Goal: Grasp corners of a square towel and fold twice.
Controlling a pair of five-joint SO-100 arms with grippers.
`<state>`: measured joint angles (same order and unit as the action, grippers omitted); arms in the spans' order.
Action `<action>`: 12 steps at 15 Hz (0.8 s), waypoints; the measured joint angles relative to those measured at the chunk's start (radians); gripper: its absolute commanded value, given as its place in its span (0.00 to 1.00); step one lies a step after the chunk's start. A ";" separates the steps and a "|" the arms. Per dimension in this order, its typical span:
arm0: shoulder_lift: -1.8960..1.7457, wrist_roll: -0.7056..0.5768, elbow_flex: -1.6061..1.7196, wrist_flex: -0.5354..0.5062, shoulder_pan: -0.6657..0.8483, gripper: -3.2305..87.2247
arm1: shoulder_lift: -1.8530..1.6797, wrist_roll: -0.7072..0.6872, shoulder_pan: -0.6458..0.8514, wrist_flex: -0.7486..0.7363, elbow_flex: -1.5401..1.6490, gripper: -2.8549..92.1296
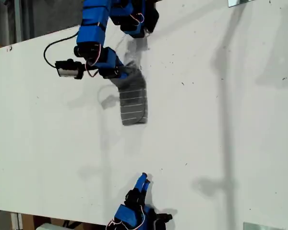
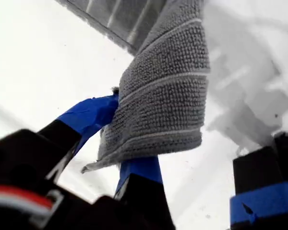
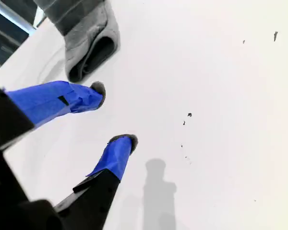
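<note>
The towel (image 1: 133, 99), dark grey with thin white stripes, lies folded into a narrow strip on the white table (image 1: 221, 120). Its far end is lifted off the surface by my first gripper (image 1: 126, 73), which comes in from the top of the exterior view. In the first wrist view, my first gripper (image 2: 117, 143) is shut on a hanging fold of the towel (image 2: 163, 100), near one of its corners. My second gripper (image 1: 144, 181) stands open near the table's bottom edge in the exterior view, well apart from the cloth. The second wrist view shows my second gripper (image 3: 113, 115) with nothing between its fingers and the towel (image 3: 89, 33) ahead.
A small grey camera (image 1: 67, 68) and a black cable (image 1: 50, 50) hang off the first arm. Metal plates sit at the exterior view's top right (image 1: 240, 2) and bottom right (image 1: 259, 226). The table's edge (image 1: 19, 44) runs along the exterior view's upper left.
</note>
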<state>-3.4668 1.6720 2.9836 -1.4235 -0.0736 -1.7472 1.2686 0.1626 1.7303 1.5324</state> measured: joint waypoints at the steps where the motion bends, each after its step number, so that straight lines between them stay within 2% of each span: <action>1: 0.000 0.000 0.002 0.000 0.000 0.23 | 0.163 -0.046 0.000 0.002 -0.149 0.03; 3: 0.000 -0.012 0.008 0.006 0.000 0.23 | 0.426 -0.123 0.000 -0.005 -0.394 0.03; 5: 0.000 -0.023 0.054 0.031 0.011 0.23 | 0.560 -0.195 -0.002 -0.058 -0.492 0.03; 7: 0.000 -0.025 0.103 0.060 0.043 0.23 | 0.594 -0.259 -0.020 -0.149 -0.503 0.03; 12: 0.000 -0.025 0.103 0.060 0.051 0.23 | 0.598 -0.336 -0.040 -0.219 -0.505 0.03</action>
<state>-3.4668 1.6475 3.0864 -1.3637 -0.0230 -1.1490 0.9327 0.1227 1.5110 1.0278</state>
